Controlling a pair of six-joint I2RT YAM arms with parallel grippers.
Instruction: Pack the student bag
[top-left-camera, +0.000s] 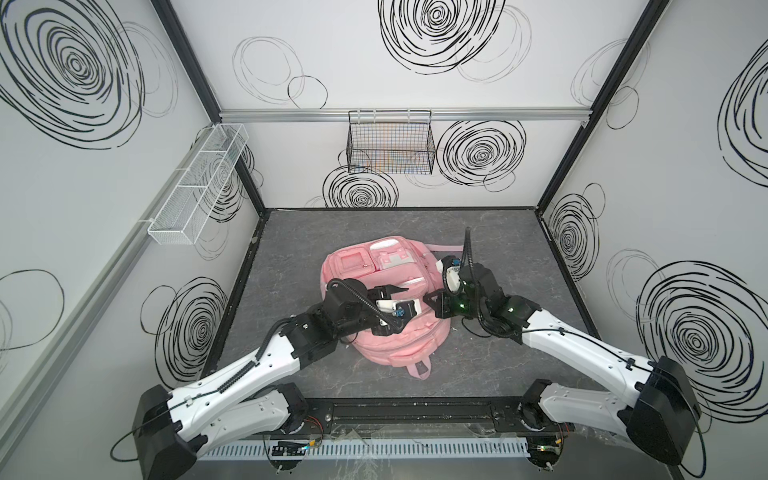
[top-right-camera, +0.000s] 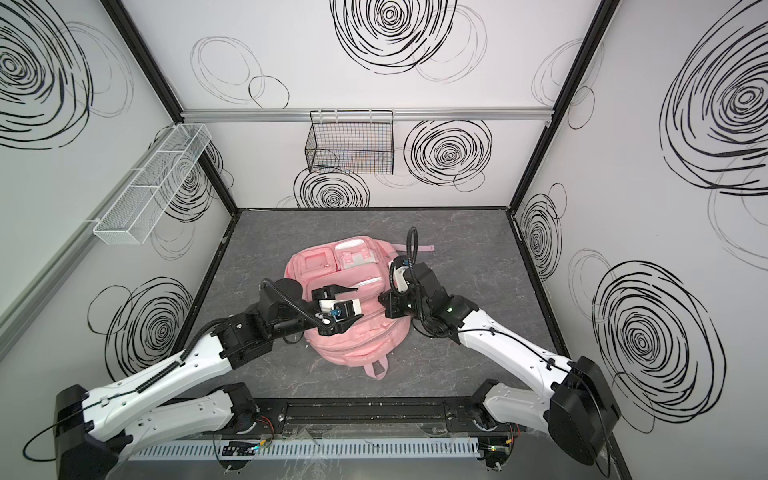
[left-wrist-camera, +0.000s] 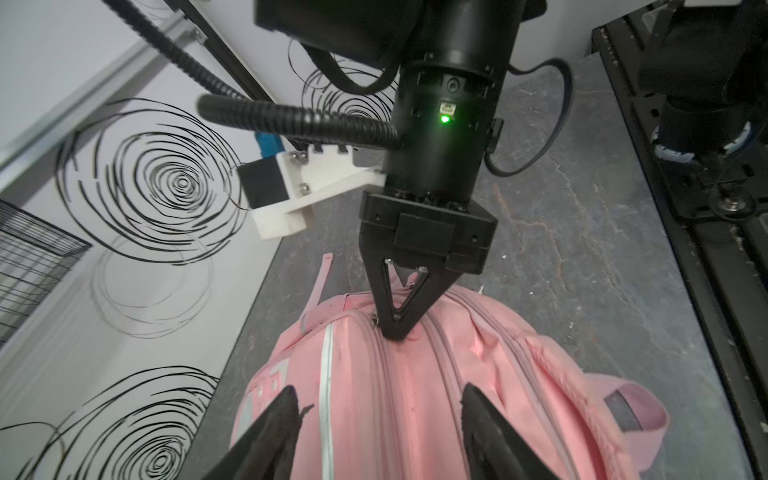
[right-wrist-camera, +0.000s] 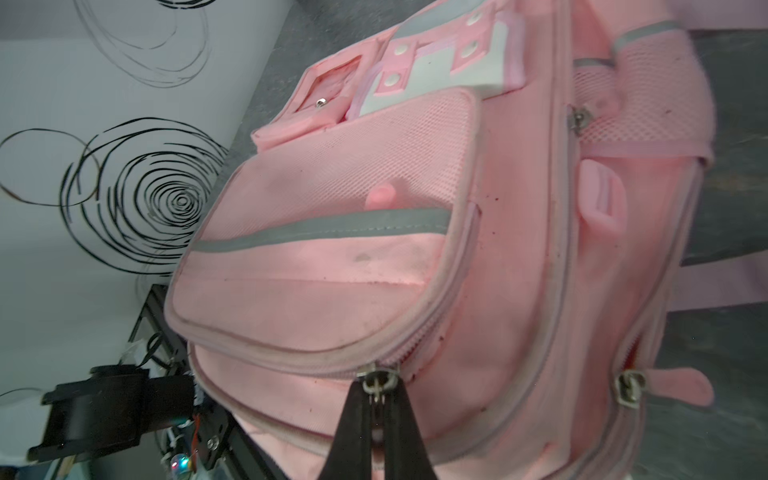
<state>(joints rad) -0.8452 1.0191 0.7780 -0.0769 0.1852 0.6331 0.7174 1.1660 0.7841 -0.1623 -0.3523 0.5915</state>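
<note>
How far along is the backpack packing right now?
Done: nothing loose shows on the grey tabletop around the large pink fabric backpack. In hand: the right end effector pinches a metal zipper pull on it; the left end effector stands open above it. Left: probably running that zip; direction unclear.

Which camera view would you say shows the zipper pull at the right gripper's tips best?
The right wrist view: the zipper pull sits large and sharp at the tips of the shut right gripper. The left wrist view shows only a small metal glint beside those tips. In both top views it cannot be made out.
</note>
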